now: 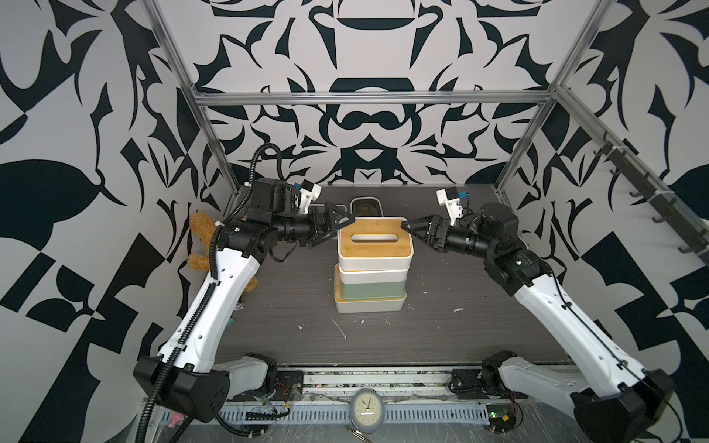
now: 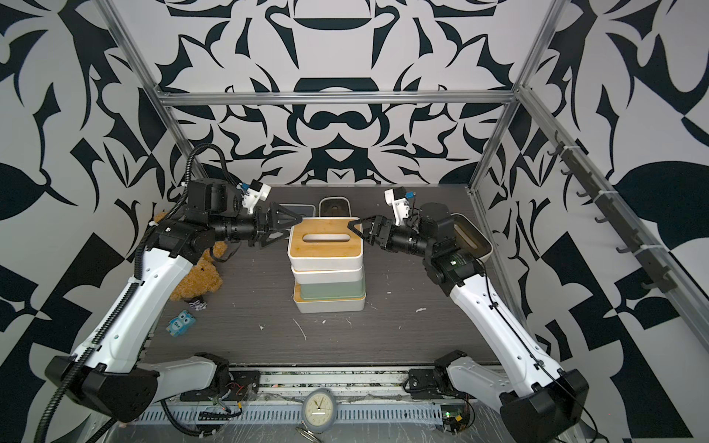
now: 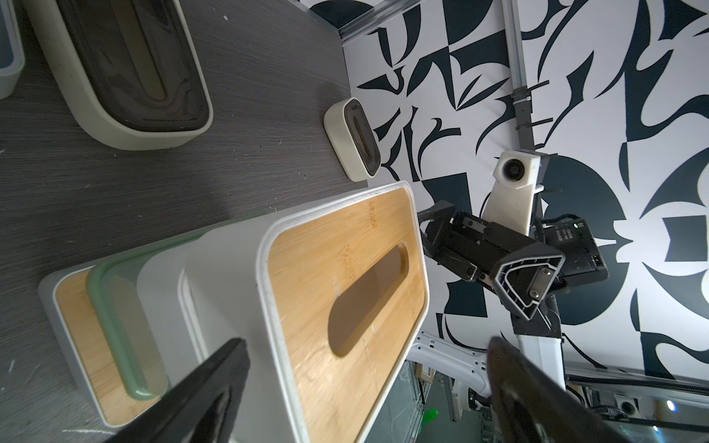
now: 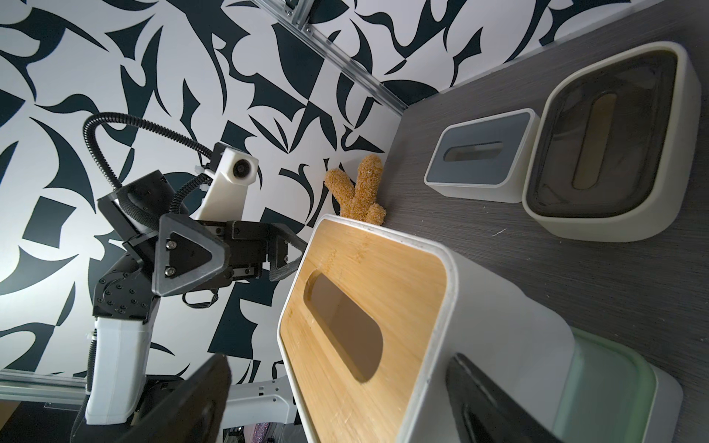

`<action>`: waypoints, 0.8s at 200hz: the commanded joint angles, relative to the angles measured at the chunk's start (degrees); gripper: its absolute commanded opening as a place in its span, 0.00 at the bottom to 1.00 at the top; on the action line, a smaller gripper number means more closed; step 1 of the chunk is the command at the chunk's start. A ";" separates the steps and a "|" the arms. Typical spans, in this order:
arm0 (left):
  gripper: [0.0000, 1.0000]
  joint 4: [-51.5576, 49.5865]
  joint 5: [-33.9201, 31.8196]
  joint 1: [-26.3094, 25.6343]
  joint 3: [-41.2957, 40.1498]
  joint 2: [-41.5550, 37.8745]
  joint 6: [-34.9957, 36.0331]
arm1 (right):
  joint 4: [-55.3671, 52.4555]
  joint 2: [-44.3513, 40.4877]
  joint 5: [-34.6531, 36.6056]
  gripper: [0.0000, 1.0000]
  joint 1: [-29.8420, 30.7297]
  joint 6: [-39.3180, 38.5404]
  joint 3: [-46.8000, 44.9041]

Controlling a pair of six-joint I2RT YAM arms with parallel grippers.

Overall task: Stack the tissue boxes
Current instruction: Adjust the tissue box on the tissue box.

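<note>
At 9 o'clock on the table [image 1: 460, 337], against the side wall: brown plush bunny [image 2: 199, 282], largely masked by the left arm. Toward 6 o'clock of it: small blue item [image 2: 180, 324], too small to identify.

At the 9 o'clock end of the top box [image 1: 374, 252]: left gripper [image 1: 339, 229], fingers spread wide, grasping nothing. From the left wrist camera: one finger [image 3: 215, 387] crossing in front of the white side wall, its mate clear of the lid edge, both cut off by the frame.

At 12 o'clock, near the back wall: grey-lidded box [image 2: 303, 209], partly behind that gripper.

Centre table: tissue boxes stacked four high. Bottom to top: base box [image 1: 368, 306] with bamboo lid, mint green box [image 1: 370, 290], white third box [image 1: 374, 277] with lid covered, then top box, bamboo lid and slot facing up. Lower three seen mostly as 6 o'clock faces.

Just behind the stack, at 12 o'clock: rounded cream box [image 1: 366, 207], dark lid, near end hidden.

At the 3 o'clock end of the top box: right gripper [image 1: 408, 230], fingers parted, holding nothing; contact with the wall not discernible.

At 3 o'clock by the side wall: second cream box [image 2: 470, 237], half behind the right arm.

Edges and room: bare surface from stack to 6 o'clock edge, flecked with white scraps; narrower lanes at 9 and 3 o'clock beneath both arms.
</note>
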 commanded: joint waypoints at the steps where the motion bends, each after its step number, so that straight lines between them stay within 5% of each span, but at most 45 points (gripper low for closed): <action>1: 0.99 -0.04 1.56 -0.30 1.21 -0.51 0.11 | 2.11 0.12 -0.05 0.91 0.62 -1.04 2.43; 87: 0.99 0.41 1.02 -0.31 0.58 -0.95 -0.07 | 0.01 -0.76 3.68 0.91 0.70 -2.43 2.07; 160: 0.99 -3.46 -7.15 -0.31 3.73 -2.11 3.74 | -7.57 -3.00 14.16 0.91 0.70 -7.83 5.16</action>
